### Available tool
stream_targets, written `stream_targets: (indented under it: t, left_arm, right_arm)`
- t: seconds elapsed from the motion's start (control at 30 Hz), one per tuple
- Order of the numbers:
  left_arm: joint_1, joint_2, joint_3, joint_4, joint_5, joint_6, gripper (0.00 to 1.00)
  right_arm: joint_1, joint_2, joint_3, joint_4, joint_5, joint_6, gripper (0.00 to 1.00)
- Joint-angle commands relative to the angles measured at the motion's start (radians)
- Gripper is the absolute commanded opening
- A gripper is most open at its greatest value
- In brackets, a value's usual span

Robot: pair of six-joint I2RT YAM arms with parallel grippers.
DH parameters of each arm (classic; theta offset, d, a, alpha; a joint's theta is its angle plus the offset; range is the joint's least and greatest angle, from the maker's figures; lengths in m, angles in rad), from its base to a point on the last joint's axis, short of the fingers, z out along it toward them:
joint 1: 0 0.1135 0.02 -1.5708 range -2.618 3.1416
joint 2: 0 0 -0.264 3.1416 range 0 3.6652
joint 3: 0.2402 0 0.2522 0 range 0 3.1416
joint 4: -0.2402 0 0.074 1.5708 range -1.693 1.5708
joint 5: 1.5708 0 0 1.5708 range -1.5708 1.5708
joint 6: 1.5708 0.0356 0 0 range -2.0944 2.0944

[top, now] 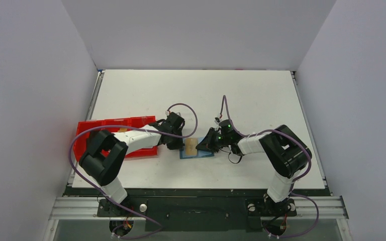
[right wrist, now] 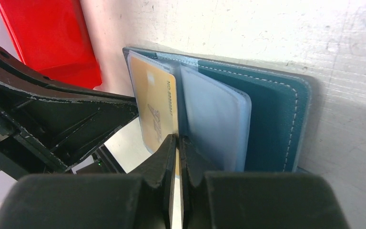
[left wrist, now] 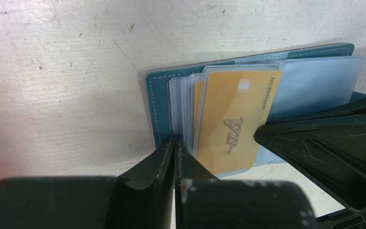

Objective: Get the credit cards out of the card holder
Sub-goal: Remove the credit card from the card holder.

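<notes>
The blue card holder (top: 203, 153) (left wrist: 159, 102) (right wrist: 271, 114) lies open on the white table between the two arms, its clear sleeves fanned out. A gold credit card (top: 190, 146) (left wrist: 228, 119) (right wrist: 155, 102) marked VIP sticks partway out of a sleeve. My left gripper (top: 177, 145) (left wrist: 176, 141) is shut, its tips pinching the holder's sleeves beside the blue cover at the left edge. From the other side my right gripper (top: 201, 147) (right wrist: 177, 138) is shut on the gold card's edge, with a thin tan strip showing between its fingertips.
A red three-compartment tray (top: 88, 131) (right wrist: 47, 38) sits left of the holder, partly under the left arm. The two grippers stand almost tip to tip over the holder. White walls close in the table's far, left and right sides.
</notes>
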Motion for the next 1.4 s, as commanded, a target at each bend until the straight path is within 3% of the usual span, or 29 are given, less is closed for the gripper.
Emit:
stream_targets:
  t: [0.0,0.77,1.03,1.37]
  left_arm:
    - [-0.005,0.049,-0.036,-0.07,-0.029,0.019,0.0]
    - [-0.006,-0.068,0.095,-0.134,0.017,0.08,0.03]
    - [-0.004,-0.037,0.149,-0.096,0.048,0.094,0.12]
    - [-0.005,0.062,0.169,-0.081,0.03,0.12,0.12]
  right_arm:
    - [0.002,-0.003,0.017,-0.026,0.06,-0.044,0.0]
    - [-0.008,-0.015,0.02,-0.106,0.101,-0.107,0.0]
    - [-0.008,-0.015,0.019,-0.11,0.102,-0.109,0.0]
    - [-0.008,-0.022,0.023,-0.115,0.103,-0.111,0.0]
